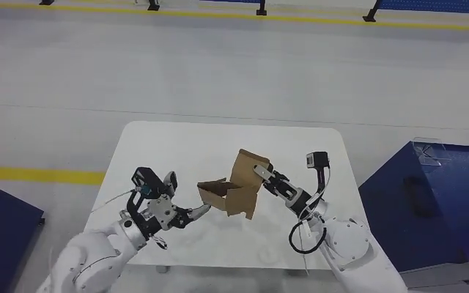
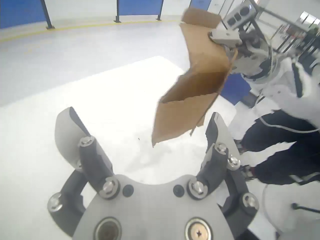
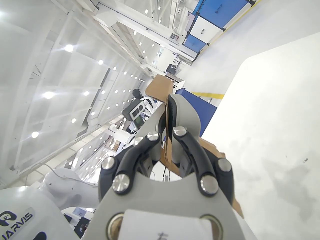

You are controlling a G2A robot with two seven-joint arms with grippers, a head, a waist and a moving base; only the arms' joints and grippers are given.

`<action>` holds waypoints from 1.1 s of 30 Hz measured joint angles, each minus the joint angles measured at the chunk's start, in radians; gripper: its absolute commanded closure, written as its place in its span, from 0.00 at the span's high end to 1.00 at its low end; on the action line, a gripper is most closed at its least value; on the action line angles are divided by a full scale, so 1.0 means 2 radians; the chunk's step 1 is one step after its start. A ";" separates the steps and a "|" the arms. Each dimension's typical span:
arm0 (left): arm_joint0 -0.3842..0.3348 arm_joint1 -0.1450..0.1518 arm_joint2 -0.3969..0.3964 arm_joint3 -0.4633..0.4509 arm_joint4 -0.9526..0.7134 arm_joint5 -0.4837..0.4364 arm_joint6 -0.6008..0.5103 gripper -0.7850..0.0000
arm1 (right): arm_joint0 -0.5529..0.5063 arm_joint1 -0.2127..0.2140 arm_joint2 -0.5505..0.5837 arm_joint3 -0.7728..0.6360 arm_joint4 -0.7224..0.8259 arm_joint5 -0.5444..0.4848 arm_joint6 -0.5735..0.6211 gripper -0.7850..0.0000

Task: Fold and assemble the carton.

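Note:
A brown cardboard carton (image 1: 236, 187), partly unfolded with flaps hanging loose, is held up above the white table (image 1: 176, 146). My right gripper (image 1: 261, 174) is shut on the edge of one upright panel; the right wrist view shows the cardboard (image 3: 160, 88) pinched edge-on between its fingers (image 3: 185, 111). My left gripper (image 1: 201, 212) stands open just below and beside the carton's lower flap, nothing between its fingers. In the left wrist view the carton (image 2: 197, 81) hangs ahead of the spread fingers (image 2: 217, 131), with the right gripper (image 2: 225, 38) clamped at its top.
The table's far half lies bare in front of the carton. A dark blue cabinet (image 1: 414, 205) stands off the table's right side. Another blue block (image 1: 15, 220) sits at the left. Yellow floor lines (image 1: 51, 176) run beyond the table.

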 measured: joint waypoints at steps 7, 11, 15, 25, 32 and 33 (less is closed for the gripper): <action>-0.017 -0.004 0.063 0.006 0.091 -0.010 0.022 1.00 | 0.004 -0.003 -0.007 -0.003 -0.001 0.002 0.001 0.00; -0.037 -0.005 0.082 0.016 0.060 -0.048 -0.007 1.00 | 0.007 -0.004 -0.006 -0.004 -0.013 -0.003 -0.014 0.00; -0.042 -0.003 0.084 0.012 0.043 -0.081 -0.015 1.00 | 0.005 -0.006 -0.005 -0.007 -0.016 -0.005 -0.026 0.00; -0.038 0.001 0.101 -0.009 0.005 -0.124 -0.035 1.00 | 0.007 -0.012 -0.021 -0.003 0.018 0.012 -0.033 0.00; -0.054 -0.001 0.119 -0.008 0.002 -0.112 -0.042 1.00 | 0.014 -0.019 -0.045 0.010 0.096 0.047 -0.002 0.00; -0.055 -0.001 0.121 -0.007 0.001 -0.111 -0.042 1.00 | 0.015 -0.019 -0.047 0.011 0.100 0.050 0.000 0.00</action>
